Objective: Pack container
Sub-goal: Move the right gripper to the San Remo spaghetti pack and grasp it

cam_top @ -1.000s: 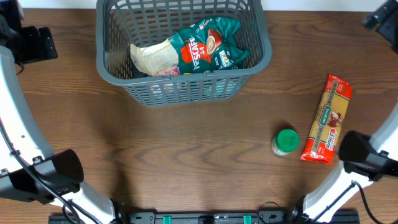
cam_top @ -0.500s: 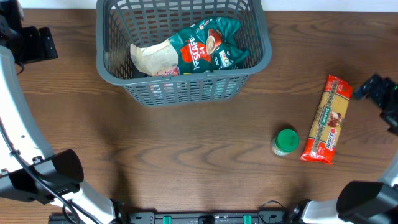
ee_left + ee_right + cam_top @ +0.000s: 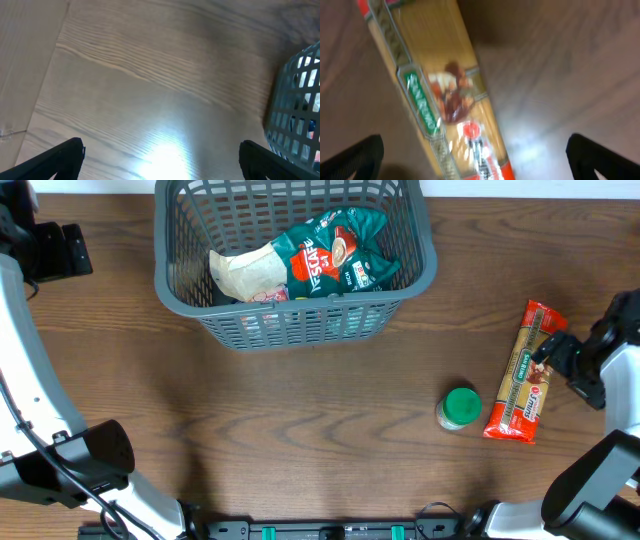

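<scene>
Left arm [image 3: 30, 370]: white curved links, a bulky black joint housing [image 3: 88, 463], and a thin black cable [image 3: 40, 442] routed along it. Right arm [image 3: 625, 395]: same white shell, with a rounded black joint [image 3: 590, 485]. Left gripper [image 3: 161, 150] and right gripper [image 3: 475, 145] are noted as matt black, with blunt fingers [image 3: 57, 160]. Green tabs are seen on the black base rail [image 3: 330, 531].

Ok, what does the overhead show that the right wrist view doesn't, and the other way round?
Only overhead: the container with bags inside, the green-capped jar, the left arm. Only right wrist: the label of the pasta packet close up. Both: the pasta packet, the wooden table, the open right gripper at the packet.
</scene>
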`<state>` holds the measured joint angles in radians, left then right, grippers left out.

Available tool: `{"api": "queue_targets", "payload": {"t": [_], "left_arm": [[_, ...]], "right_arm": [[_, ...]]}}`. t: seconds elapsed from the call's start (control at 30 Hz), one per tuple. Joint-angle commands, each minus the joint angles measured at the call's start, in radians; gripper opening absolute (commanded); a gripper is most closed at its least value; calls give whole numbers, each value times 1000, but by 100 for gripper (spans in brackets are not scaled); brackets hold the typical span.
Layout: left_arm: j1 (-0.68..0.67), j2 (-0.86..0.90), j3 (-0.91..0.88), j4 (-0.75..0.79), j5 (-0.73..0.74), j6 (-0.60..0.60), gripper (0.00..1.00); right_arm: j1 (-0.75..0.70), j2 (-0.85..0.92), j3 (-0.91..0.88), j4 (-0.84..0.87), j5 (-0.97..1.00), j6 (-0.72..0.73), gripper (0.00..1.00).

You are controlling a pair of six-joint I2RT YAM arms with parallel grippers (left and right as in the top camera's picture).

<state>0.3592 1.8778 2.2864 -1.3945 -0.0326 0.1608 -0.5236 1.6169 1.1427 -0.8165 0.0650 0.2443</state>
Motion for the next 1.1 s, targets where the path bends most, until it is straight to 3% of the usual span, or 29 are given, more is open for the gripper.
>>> {"api": "queue_targets", "payload": {"t": [0.0,0.37,1.07], "left_arm": [[0,11,6,-5,-1,-2,99],[0,11,6,-8,-1,-2,99],[0,11,6,-9,-1,-2,99]], "right_arm": [[-6,-5,-60,76,13,-17,99],[-5,-5,-220,286,-46,-19,99],[34,95,-236,358,-132,-66,99]]}}
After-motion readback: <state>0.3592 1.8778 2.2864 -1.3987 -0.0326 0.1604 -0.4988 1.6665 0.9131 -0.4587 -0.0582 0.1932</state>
